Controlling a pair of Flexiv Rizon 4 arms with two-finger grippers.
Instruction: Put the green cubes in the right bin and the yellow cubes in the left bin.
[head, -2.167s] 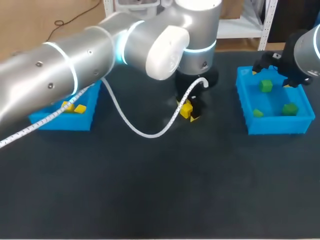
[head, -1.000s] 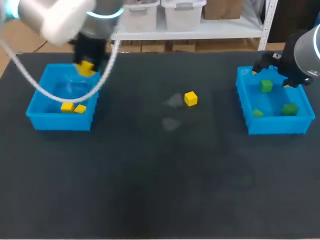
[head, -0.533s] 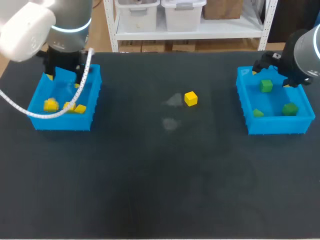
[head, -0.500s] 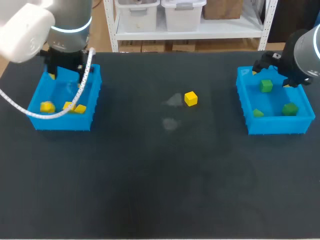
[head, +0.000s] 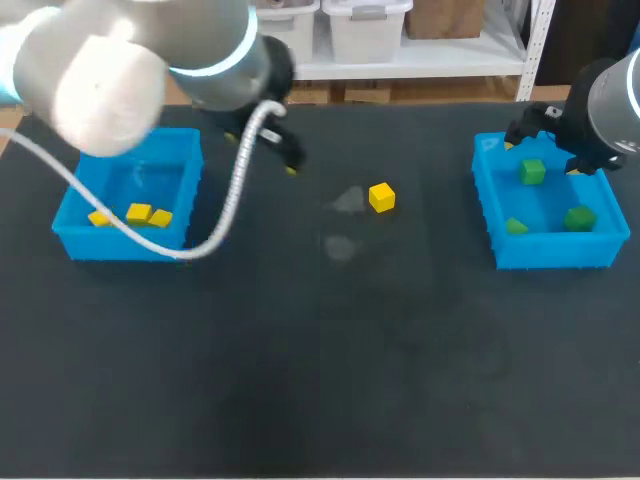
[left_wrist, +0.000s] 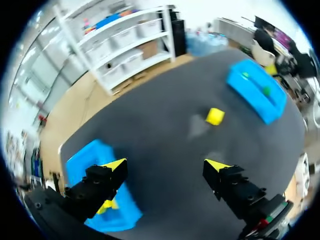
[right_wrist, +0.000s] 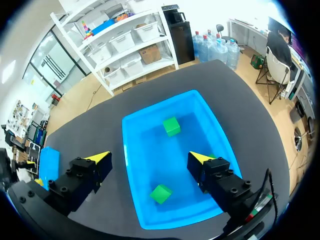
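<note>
Our left tool (left_wrist: 165, 165), spread and empty, is nearer the loose yellow cube (left_wrist: 215, 116) lying ahead of it (our right tool (right_wrist: 150, 157), likewise released, hangs over the right bin (right_wrist: 167, 147)).

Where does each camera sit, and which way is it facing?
Head view: above and behind, looking down on the table; left arm and right arm show.
Left wrist view: above the table, facing the yellow cube; open left gripper shows.
Right wrist view: above the right bin, facing into it; open right gripper shows.
Shared: head and left wrist views both show the yellow cube.
</note>
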